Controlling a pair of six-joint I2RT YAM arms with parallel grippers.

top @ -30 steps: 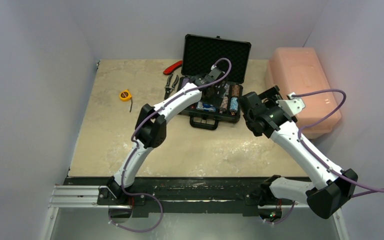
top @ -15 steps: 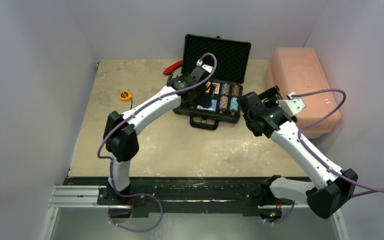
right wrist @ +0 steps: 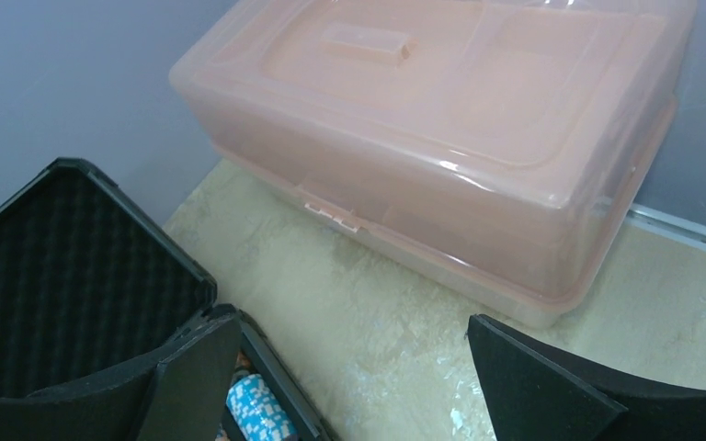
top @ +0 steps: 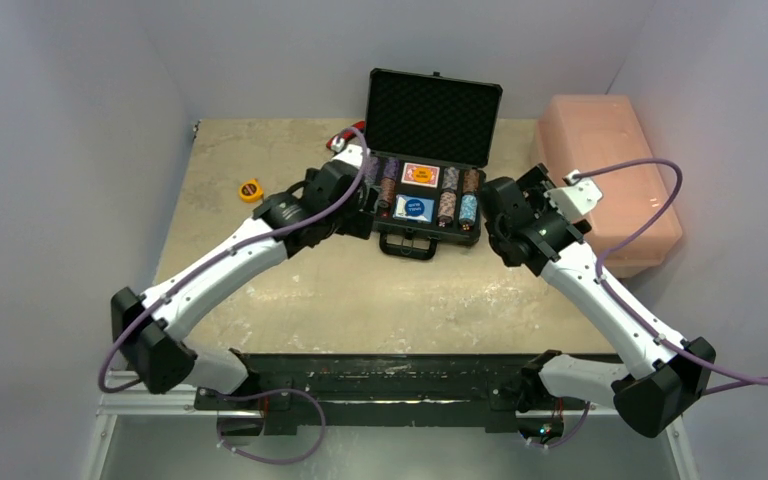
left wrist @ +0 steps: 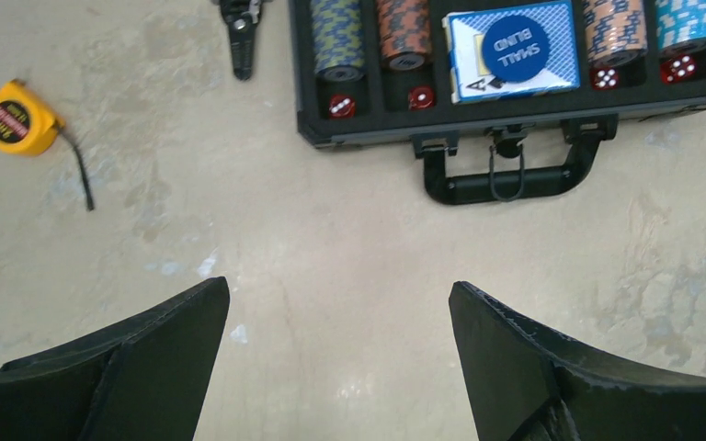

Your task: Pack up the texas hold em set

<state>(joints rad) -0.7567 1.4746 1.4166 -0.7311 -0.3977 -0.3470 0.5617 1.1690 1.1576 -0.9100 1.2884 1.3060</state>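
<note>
- Top view: the open briefcase (top: 430,108) sits at the far middle of the surface (top: 410,300), lid upright.
- The left wrist view shows red dice (left wrist: 341,106) at the near ends of the chip stacks (left wrist: 335,37); left tool (left wrist: 338,289) spread, empty.
- Right wrist view: right tool (right wrist: 349,322) wide apart, empty, facing the pink box (right wrist: 441,119).

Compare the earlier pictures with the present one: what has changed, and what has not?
The left gripper drew back leftward from over the open black foam-lined briefcase, jaws open and empty. The right gripper, also open, and the briefcase stayed put.
</note>
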